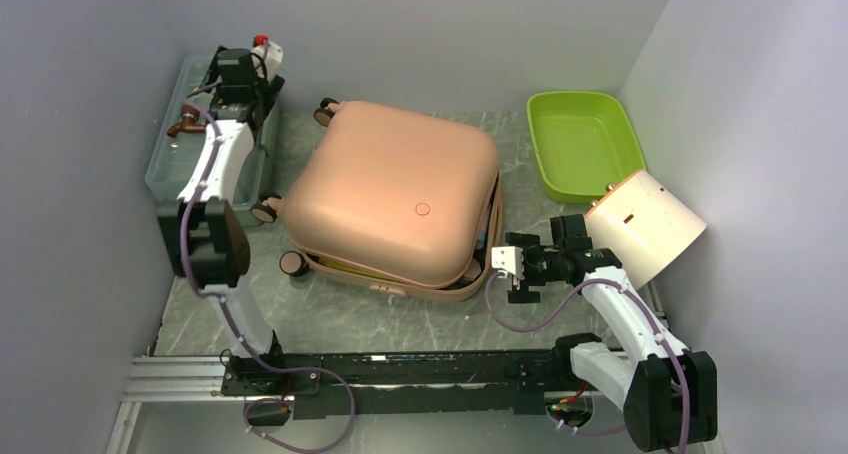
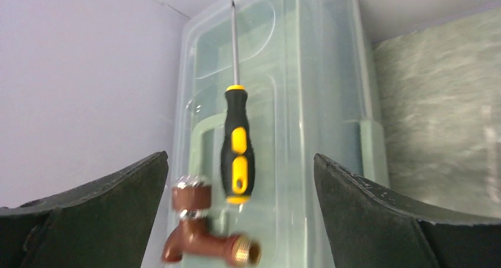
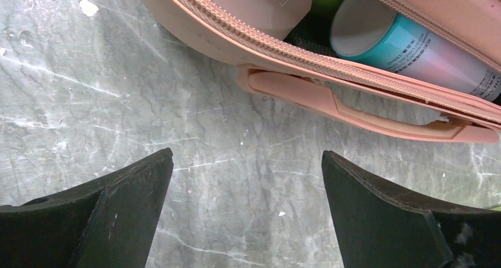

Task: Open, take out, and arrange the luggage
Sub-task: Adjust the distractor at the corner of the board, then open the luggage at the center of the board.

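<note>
The luggage [image 1: 390,189] is set just ahead of the right gripper [image 3: 247,156], spread wide and empty like the left gripper [image 2: 241,156], so its part-open lid [image 3: 437,11] could be snagged low and the bottle [image 3: 413,49] inside dragged out.

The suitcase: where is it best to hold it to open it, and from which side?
Probably the lid's edge on the right side, approached by the right gripper from the right: the zipper gapes there, while the suitcase is smoothly domed on top.
</note>
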`<state>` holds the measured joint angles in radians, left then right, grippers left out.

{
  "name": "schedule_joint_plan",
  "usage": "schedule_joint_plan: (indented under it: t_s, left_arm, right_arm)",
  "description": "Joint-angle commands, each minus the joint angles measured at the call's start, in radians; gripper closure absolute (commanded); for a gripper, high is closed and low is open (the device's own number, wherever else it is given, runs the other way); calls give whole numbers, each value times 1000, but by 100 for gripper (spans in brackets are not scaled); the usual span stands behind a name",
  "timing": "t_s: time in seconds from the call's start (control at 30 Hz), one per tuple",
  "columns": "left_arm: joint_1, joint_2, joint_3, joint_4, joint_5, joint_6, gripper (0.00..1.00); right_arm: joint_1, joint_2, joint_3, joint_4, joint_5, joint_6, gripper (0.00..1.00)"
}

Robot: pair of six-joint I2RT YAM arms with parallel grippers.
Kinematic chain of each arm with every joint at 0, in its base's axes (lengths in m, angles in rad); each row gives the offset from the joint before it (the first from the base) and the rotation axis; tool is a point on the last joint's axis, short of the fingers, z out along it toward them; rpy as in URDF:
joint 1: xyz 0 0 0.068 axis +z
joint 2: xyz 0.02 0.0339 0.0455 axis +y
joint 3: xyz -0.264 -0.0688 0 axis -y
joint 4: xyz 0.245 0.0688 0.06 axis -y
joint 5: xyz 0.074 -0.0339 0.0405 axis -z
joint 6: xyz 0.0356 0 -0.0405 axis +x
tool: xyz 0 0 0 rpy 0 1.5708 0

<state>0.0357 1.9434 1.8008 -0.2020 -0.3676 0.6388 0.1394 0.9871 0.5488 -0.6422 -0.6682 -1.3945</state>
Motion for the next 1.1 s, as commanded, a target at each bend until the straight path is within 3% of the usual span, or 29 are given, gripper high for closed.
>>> schedule_joint_plan:
  t_s: [0.0,0.1,0.2,0.3,0.47,0.63,0.8,0.97,1.07]
  left_arm:
    - [-3,-279,-113,-67,312,-108,0]
    - [13,-453,-195,-254,674,-34,0]
    - [22,-623,-327,-373,868,78,0]
    - [23,-718,-429,-480,885,179,0]
    - [30,-727,-519,-670,815,337,1]
    - [35,-754,-601,-675,777,400,1]
    - [38,-744,-571,-720,747,430,1]
    - [45,-753,-513,-847,810,480,0]
    - [67,-790,-476,-836,852,450,1]
  right_arm:
    - [-14,-14,30,-33,-68,-35,0]
    - [-27,-22,32,-46,-83,-46,0]
    - [-48,-36,31,-61,-105,-62,0]
    - [-70,-44,32,-81,-132,-85,0]
    - [-87,-60,46,-129,-168,-117,0]
    - [-108,-86,37,-137,-190,-135,0]
    - [-135,-82,46,-181,-220,-174,0]
    - [-163,-90,45,-195,-234,-193,0]
    - [-169,-94,43,-200,-239,-198,0]
